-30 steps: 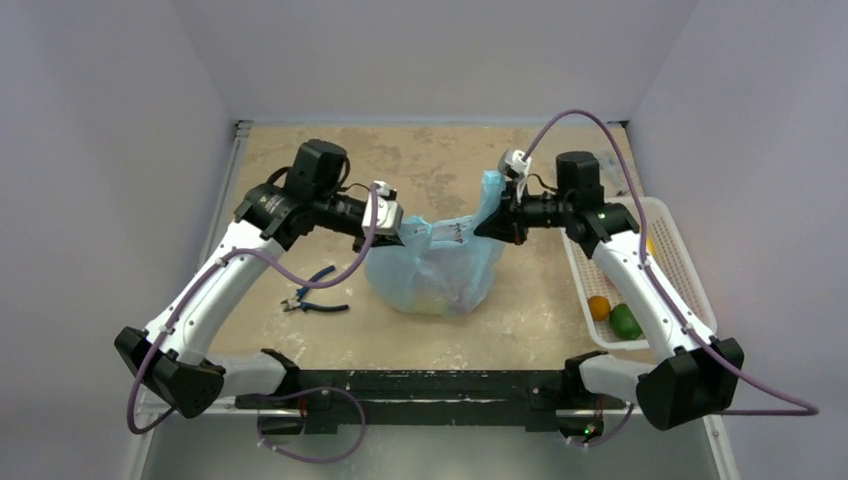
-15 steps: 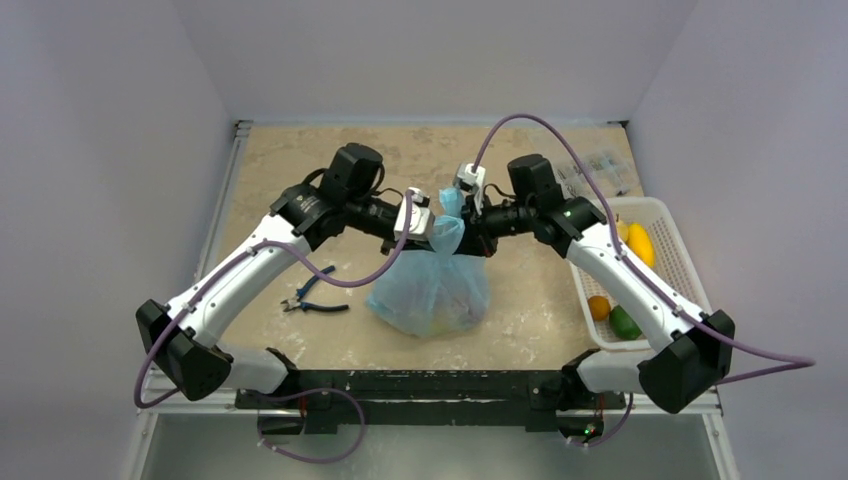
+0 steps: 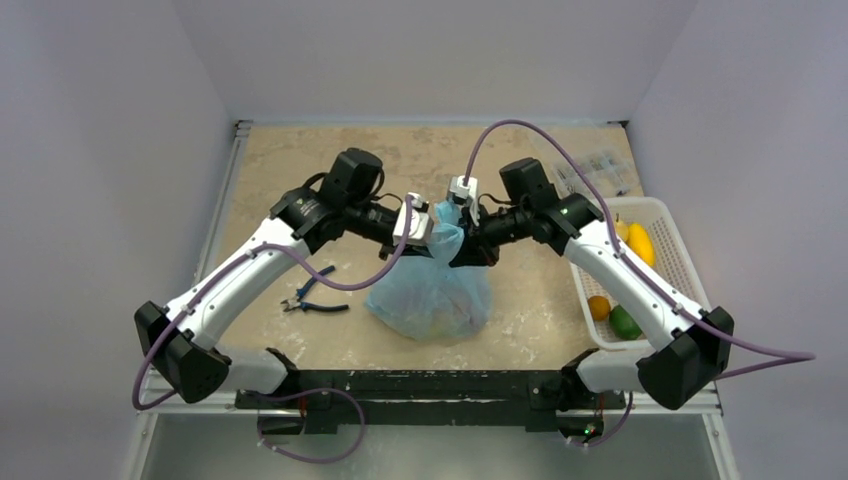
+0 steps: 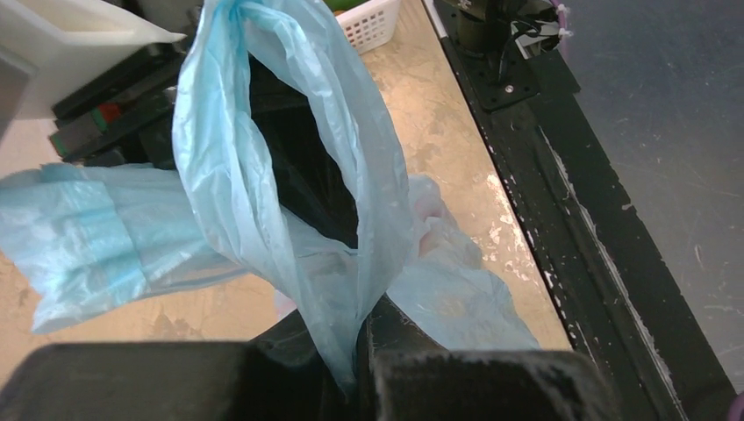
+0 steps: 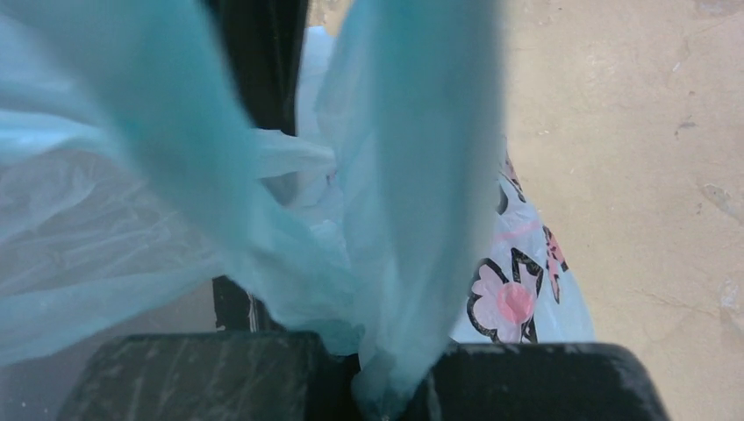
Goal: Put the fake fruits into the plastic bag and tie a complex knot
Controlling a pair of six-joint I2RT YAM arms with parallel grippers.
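The light-blue plastic bag [image 3: 430, 300] sits mid-bench [image 3: 300, 170]. Its bulging body is down and its neck is drawn upward and slightly far, so its long axis runs from the bench up to the bunched handle strips [image 3: 446, 238]. A yellowish shape shows faintly through the film (which fruit it is cannot be told).

Both arms reach in from the near corners with elbows bowed outward, and their forearms converge over the bag. The left gripper [image 3: 436, 236] and right gripper [image 3: 462, 248] meet almost nose to nose at the handles.

In the left wrist view the left gripper [image 4: 355, 351] is clamped on the lower end of one handle loop [image 4: 228, 175]. This loop stands up and away from the fingers as an open, elongated ring.

In the right wrist view the right gripper [image 5: 386, 368] is likewise pinched shut on a blue strip [image 5: 421, 175]. The strip rises straight out of the fingers, with the bag's pink flower print [image 5: 504, 303] just to its right (the view is blurred close in). Whether the strips are actually tied cannot be told.

Well apart at the right edge, a white slotted basket [image 3: 685, 265] holds four fake fruits. They are an elongated yellow one [image 3: 640, 243] lying far-to-near, another yellow one beside it, a small orange one [image 3: 598, 307] and a green one [image 3: 626, 322]. Blue-handled pliers [image 3: 312, 296] lie on the bench to the left of the bag.
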